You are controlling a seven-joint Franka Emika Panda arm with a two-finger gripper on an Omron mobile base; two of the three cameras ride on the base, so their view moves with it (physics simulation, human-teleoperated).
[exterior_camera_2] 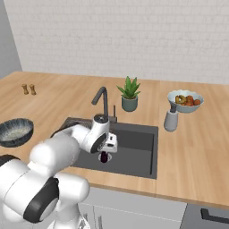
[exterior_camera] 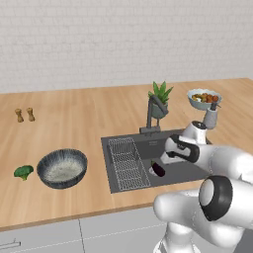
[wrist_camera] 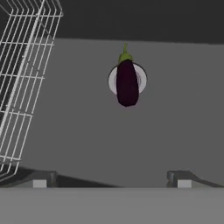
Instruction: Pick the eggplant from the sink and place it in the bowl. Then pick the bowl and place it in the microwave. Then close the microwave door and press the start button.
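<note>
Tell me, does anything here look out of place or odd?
Only one thing: the eggplant lies on the round drain in the sink, an odd spot for a vegetable. Nothing looks spilled or broken.

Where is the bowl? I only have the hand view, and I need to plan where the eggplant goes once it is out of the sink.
Observer: The bowl sits upright on the wooden counter, to the robot's left of the sink, past the wire rack.
Operator: Is anything close to it that I might hit?
Observer: A broccoli floret lies on the counter on the bowl's side away from the sink, close to the bowl but apart from it.
Operator: And what is behind the sink?
Observer: A grey faucet rises at its back edge, with a potted plant just behind that.
</note>
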